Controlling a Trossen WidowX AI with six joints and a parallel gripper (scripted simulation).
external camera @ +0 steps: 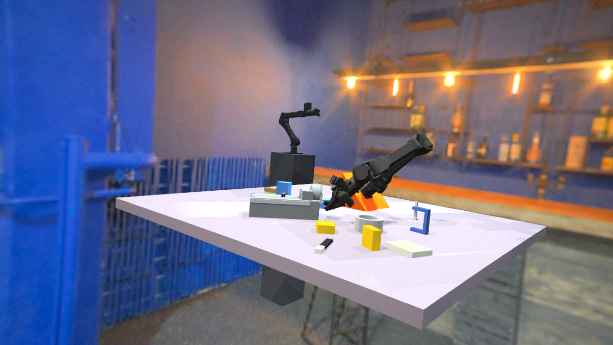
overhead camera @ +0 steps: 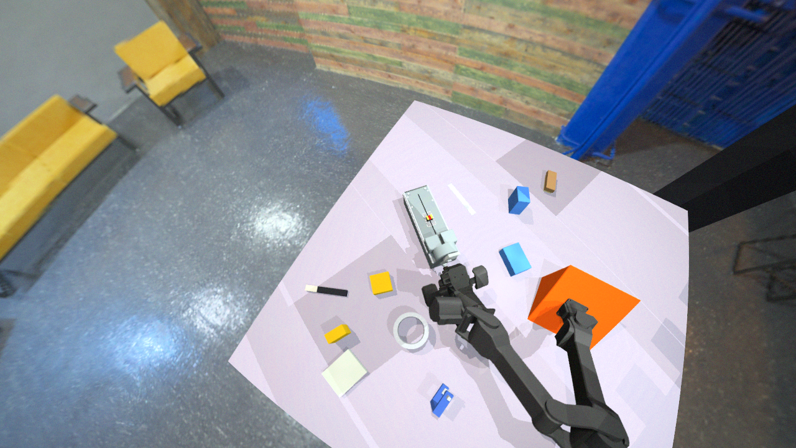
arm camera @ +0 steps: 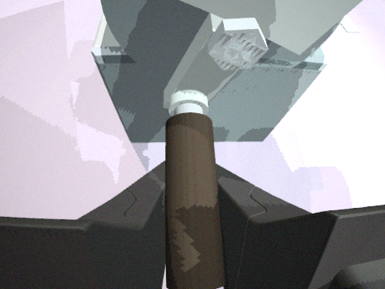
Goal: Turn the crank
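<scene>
The grey machine (overhead camera: 415,210) (external camera: 282,210) stands on the table, its crank end toward my arm. The small slide with its red pointer (overhead camera: 429,218) sits about midway along the dark slot; it is too small to tell whether the pointer is level with the brass marks. In the wrist view the crank arm (arm camera: 192,72) runs from the hub down to the left, to a brown handle (arm camera: 192,160). My gripper (arm camera: 186,169) is shut on this handle, one dark finger on each side. In the top and exterior views the gripper hides the handle.
A yellow block (overhead camera: 381,282) (external camera: 325,227) and a grey ring (overhead camera: 396,331) (external camera: 368,226) are near the arm. Blue blocks (overhead camera: 515,259) (overhead camera: 518,200) stand on the machine's other side. An orange wedge (overhead camera: 606,300) is beside the arm; a blue clamp (overhead camera: 441,399) (external camera: 425,221) stands farther off.
</scene>
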